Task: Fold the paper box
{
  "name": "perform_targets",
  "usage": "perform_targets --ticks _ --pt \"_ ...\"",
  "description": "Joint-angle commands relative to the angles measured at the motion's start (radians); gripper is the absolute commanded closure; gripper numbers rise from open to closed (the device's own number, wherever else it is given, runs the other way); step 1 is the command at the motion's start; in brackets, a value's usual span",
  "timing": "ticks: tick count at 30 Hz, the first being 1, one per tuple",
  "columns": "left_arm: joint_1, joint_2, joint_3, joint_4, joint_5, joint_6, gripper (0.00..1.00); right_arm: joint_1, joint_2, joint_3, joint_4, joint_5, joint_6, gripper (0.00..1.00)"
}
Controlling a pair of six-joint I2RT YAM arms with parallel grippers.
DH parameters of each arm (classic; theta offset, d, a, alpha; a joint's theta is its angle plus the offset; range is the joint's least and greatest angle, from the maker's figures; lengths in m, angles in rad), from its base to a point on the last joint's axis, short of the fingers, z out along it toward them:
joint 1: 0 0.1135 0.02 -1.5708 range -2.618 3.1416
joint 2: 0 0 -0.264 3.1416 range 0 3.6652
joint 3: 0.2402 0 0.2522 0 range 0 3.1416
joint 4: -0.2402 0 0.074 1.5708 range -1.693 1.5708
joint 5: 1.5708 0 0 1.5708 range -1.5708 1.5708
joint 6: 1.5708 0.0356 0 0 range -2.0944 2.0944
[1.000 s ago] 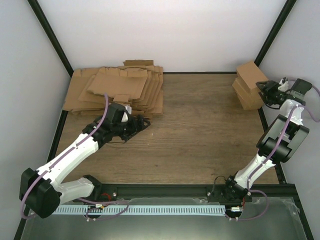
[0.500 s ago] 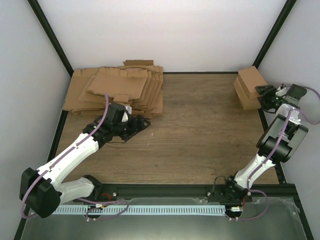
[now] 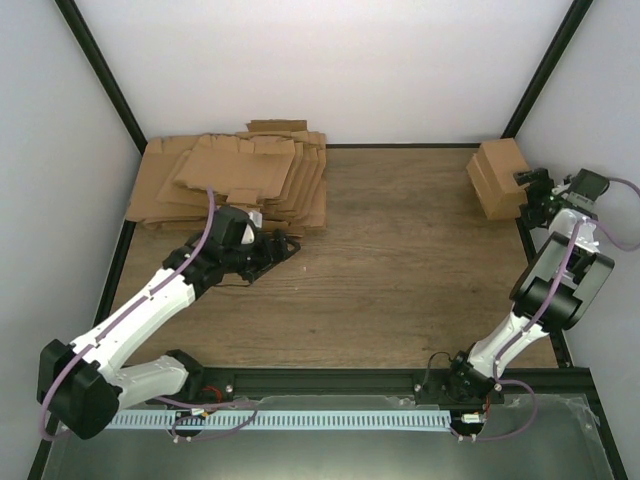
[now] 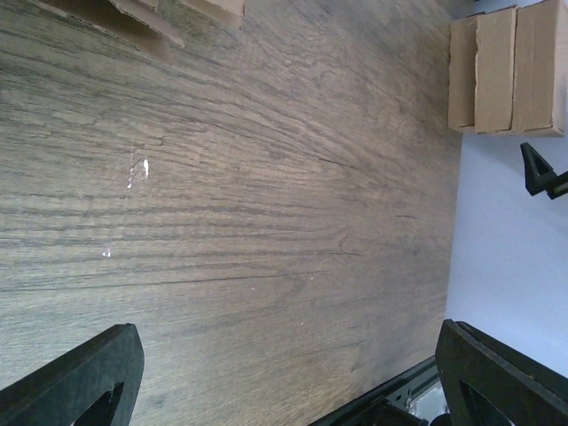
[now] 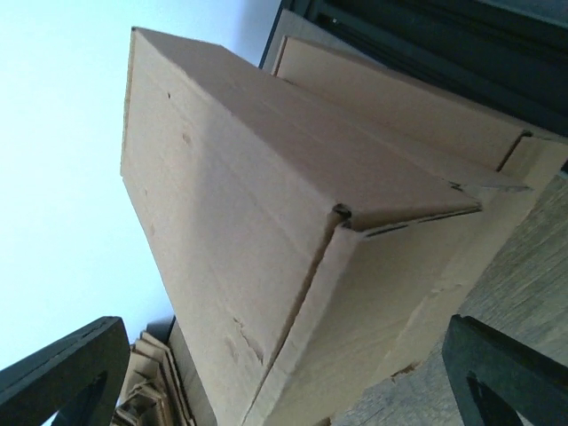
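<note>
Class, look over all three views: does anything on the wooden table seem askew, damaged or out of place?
The pile of flat brown cardboard sheets at the far left corner is fanned out unevenly, sheets skewed. On the folded brown cardboard carton at far right, one flap corner stands slightly proud of its seam.

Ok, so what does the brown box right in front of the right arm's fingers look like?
The box is plain brown cardboard, folded shut into a long carton with sharp edges. At one end a flap overlaps, leaving a small gap at the corner, and its side has a few little dents. It lies in the far right corner of the table, pressed against a second box just like it. The right gripper is open beside it and is not holding it.
</note>
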Motion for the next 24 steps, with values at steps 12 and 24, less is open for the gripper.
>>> perform_targets --ticks 12,24 --pt "0.004 -0.058 0.004 -0.036 -0.065 0.073 0.04 0.088 -0.415 -0.146 -0.160 0.313 -0.137 0.00" --pt "0.002 -0.200 -0.093 0.159 -0.083 0.354 0.00 0.445 -0.940 -0.691 0.188 0.124 -0.270 0.00"
